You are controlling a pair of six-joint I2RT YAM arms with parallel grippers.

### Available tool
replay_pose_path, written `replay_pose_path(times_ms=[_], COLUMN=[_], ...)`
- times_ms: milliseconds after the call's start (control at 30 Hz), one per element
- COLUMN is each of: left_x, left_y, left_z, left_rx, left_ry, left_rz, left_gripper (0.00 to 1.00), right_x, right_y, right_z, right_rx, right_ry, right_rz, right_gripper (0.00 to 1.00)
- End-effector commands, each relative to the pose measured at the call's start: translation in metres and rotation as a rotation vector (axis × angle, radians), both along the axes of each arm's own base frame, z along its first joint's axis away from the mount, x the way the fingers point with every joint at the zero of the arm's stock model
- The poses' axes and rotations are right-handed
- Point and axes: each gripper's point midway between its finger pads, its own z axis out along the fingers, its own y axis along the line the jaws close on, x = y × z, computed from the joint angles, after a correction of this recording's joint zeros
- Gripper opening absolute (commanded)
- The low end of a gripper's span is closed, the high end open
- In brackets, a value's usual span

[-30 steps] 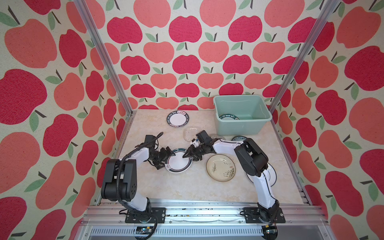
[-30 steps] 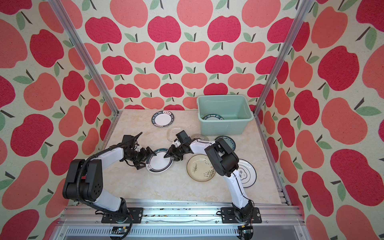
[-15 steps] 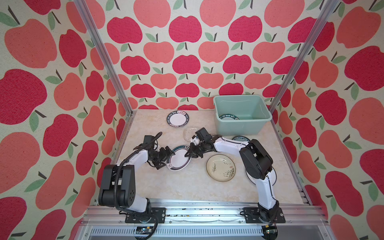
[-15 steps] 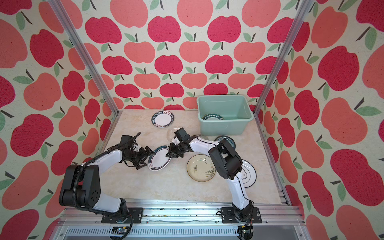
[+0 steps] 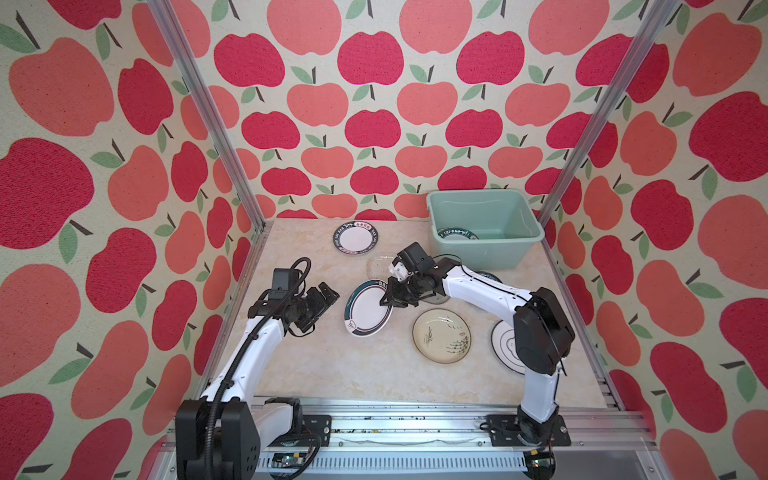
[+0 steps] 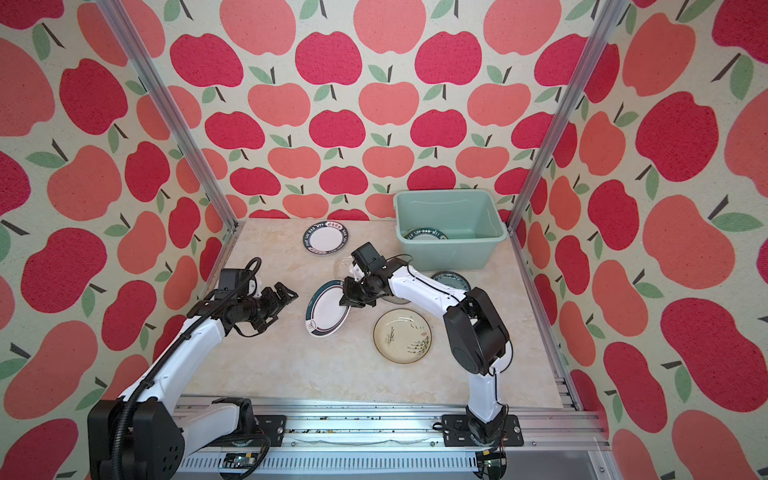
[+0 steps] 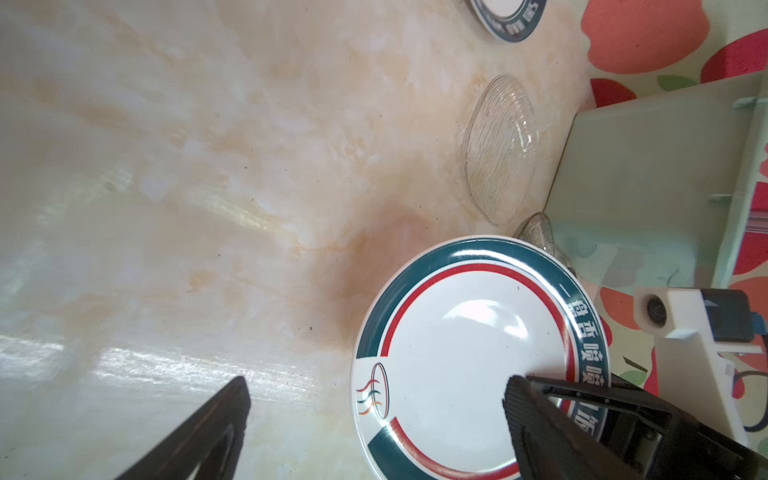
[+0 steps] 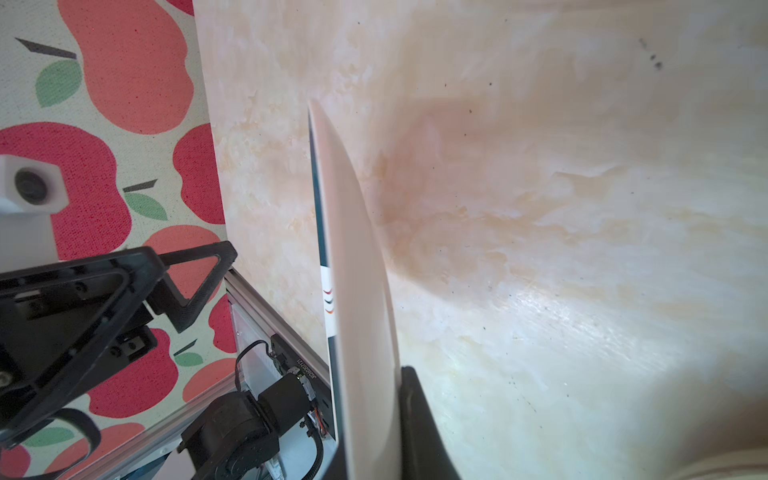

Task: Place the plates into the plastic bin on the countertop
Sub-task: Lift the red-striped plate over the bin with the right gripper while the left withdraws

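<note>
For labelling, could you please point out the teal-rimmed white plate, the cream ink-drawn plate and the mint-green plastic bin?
teal-rimmed white plate (image 5: 365, 312): in a top view, centre.
cream ink-drawn plate (image 5: 441, 336): in a top view, centre.
mint-green plastic bin (image 5: 494, 254): in a top view, front wall.

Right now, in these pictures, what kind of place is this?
Probably a robot test booth styled as a kitchen: apple-print walls on aluminium posts, a marble-look countertop, two arms bolted to a rail.

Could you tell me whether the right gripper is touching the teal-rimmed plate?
Touching: the right wrist view shows the right gripper clamped on the teal-rimmed plate.
</note>
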Motion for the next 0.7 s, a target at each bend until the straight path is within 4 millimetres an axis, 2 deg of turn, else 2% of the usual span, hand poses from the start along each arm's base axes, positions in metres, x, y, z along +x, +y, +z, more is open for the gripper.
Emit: replay_pose_path(times_ms=[0,167,367,533,667], left_x=[0.004,0.009,0.02,0.035,0.04], left_y=[0.013,0.016,0.006,-0.028,-0.061], left_z=[0.047,0.107,0.154,0.178,0.195], left_rx=[0.063,0.095,0.073,0.083,0.13], left_ry=[-0.141,-0.317,-0.411,-0.433,-0.452], left_rz=[0.052,0.041,0.006,-0.1,-0.206], left_gripper=[0.99,1.0,0.99,0.99,0.99], right_x=[0.007,0.026,0.067,0.111,0.146], right_y=[-0.029,-0.064,-0.105,-0.14,-0.17], right_z=[0.058,0.117,0.179,0.22,0.234], right_rx=[-0.028,-0.009,0.087,0.165,0.2], right_ry=[-0.129,-0.237,-0.329,-0.396,-0.428], right_rz=[0.034,0.008,-0.108,-0.217,-0.289], right_gripper=[0.0,0.0,0.0,0.0,0.0])
